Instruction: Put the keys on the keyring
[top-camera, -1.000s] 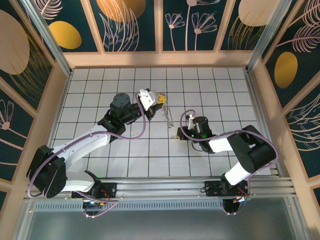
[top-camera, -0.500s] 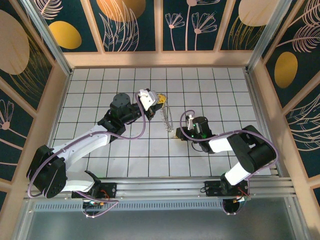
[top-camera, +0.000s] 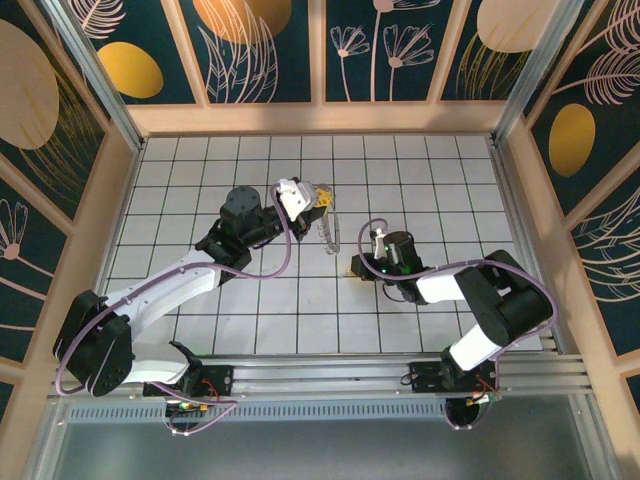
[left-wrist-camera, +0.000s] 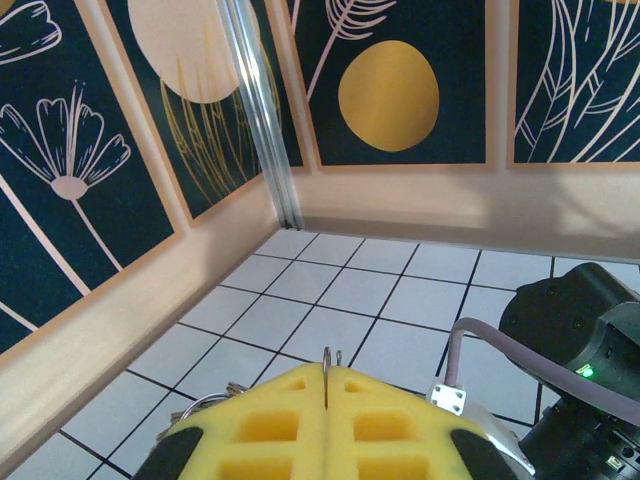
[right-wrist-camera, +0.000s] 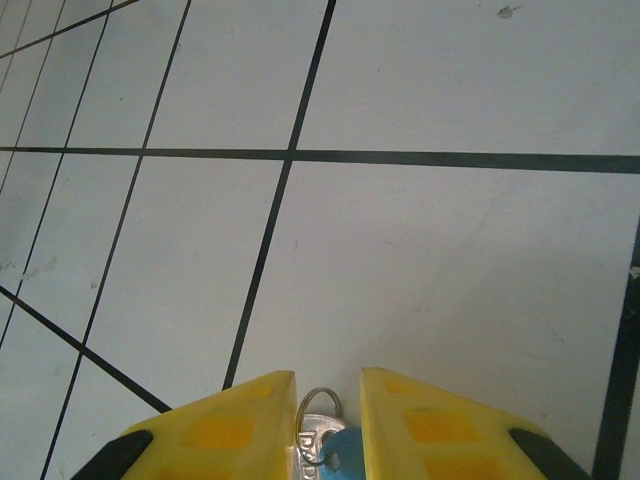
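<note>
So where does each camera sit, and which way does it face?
Top external: above and behind the arm bases, looking down at the tiled table; both arms, left gripper, right gripper.
Left wrist: on the left arm, facing the back corner; its own gripper pinching the keyring.
Right wrist: aimed down at tiles; the blue key inside its gripper.
Shared: top and left wrist both show the keyring and right arm.

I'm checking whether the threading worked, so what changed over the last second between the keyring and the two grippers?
The free end of the keyring swung away from the right gripper, toward the left arm, and is now apart from it. The right gripper barely shifted, the blue-headed key between its fingers. The left gripper stayed put, clamped on the keyring.
</note>
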